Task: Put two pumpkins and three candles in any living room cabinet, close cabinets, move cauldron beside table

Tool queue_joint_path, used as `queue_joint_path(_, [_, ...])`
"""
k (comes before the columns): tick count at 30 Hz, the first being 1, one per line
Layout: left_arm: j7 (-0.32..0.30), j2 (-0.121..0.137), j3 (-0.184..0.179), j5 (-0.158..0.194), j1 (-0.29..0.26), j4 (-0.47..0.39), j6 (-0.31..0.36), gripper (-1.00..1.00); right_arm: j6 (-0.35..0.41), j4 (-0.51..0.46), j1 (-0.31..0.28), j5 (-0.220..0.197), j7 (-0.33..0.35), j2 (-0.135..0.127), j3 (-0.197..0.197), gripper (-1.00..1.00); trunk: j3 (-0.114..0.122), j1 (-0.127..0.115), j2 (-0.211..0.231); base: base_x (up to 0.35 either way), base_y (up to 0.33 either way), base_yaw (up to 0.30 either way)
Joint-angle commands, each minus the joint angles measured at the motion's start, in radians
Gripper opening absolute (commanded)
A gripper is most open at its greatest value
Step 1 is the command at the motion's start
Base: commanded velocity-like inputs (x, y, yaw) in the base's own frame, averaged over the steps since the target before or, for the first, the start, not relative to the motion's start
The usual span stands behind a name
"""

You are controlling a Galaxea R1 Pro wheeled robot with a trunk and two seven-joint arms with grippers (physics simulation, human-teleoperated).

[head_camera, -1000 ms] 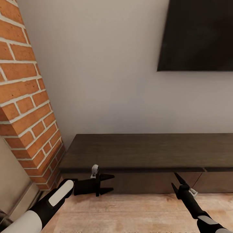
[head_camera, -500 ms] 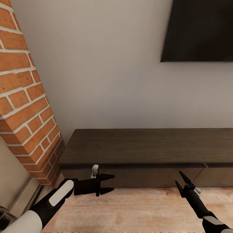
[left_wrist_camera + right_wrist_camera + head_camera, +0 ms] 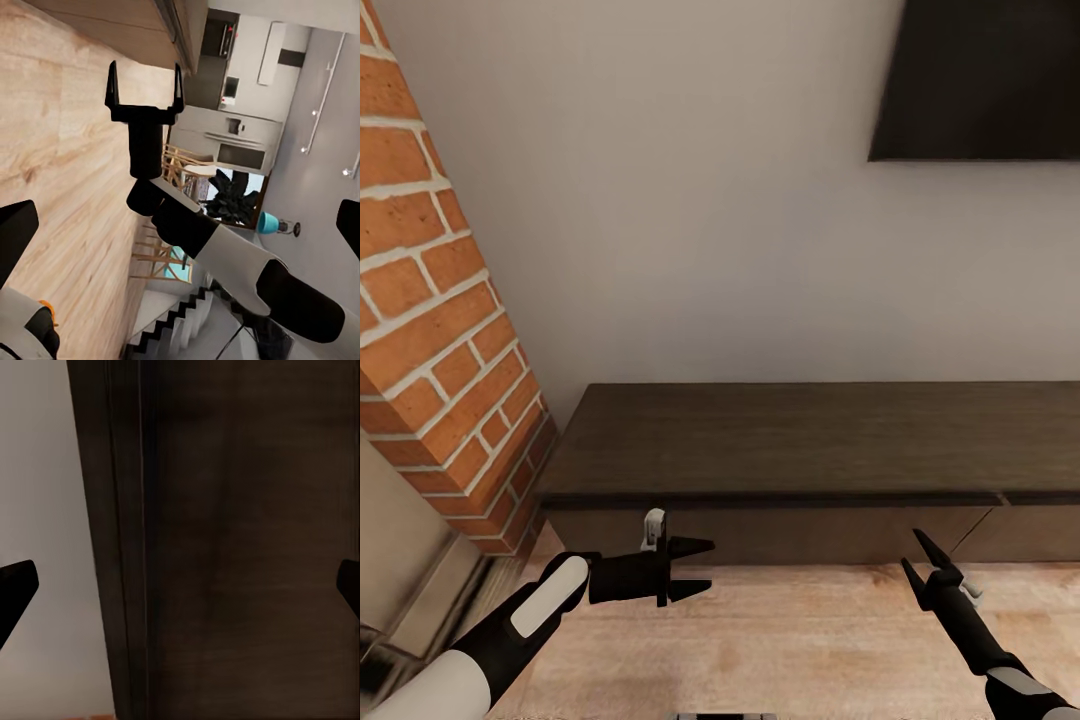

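The cabinet [image 3: 790,440] is the long, low, dark brown unit against the wall, and both drawer fronts sit flush and shut. My left gripper [image 3: 700,568] hovers open and empty in front of its left drawer, well above the floor. My right gripper [image 3: 918,556] is open and empty too, pointing up at the front near the seam between the drawers. The right wrist view looks closely at the cabinet's dark front [image 3: 240,547]. In the left wrist view the right gripper [image 3: 145,79] shows with its fingers spread. A bit of a pumpkin shows at the lower left of that view; the candles and cauldron are out of view.
A red brick column [image 3: 430,300] stands left of the cabinet. A dark TV [image 3: 980,80] hangs on the pale wall above. Light wood floor [image 3: 800,640] runs in front. Far off in the left wrist view are a fridge [image 3: 232,142] and a plant [image 3: 232,199].
The whole picture has shifted: the cabinet and TV sit higher and more floor shows, so the camera moved. The right gripper has shifted slightly right. Both grippers stay open.
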Motion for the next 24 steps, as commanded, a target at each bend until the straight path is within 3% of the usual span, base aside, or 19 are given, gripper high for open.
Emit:
queue_joint_path(1, [-0.006,0.001,-0.003,0.0,-0.001,0.0,0.001,1.0,0.01,0.0,0.0,-0.01,0.002,0.0,0.006,1.0,-0.005,0.0,-0.001,0.0,0.0,0.0])
queue_joint_path(24, [-0.006,0.002,-0.005,0.0,-0.001,-0.013,0.001,1.0,0.0,0.0,0.0,-0.007,0.04,0.001,0.014,1.0,-0.009,0.001,-0.001,0.016,0.0,0.0])
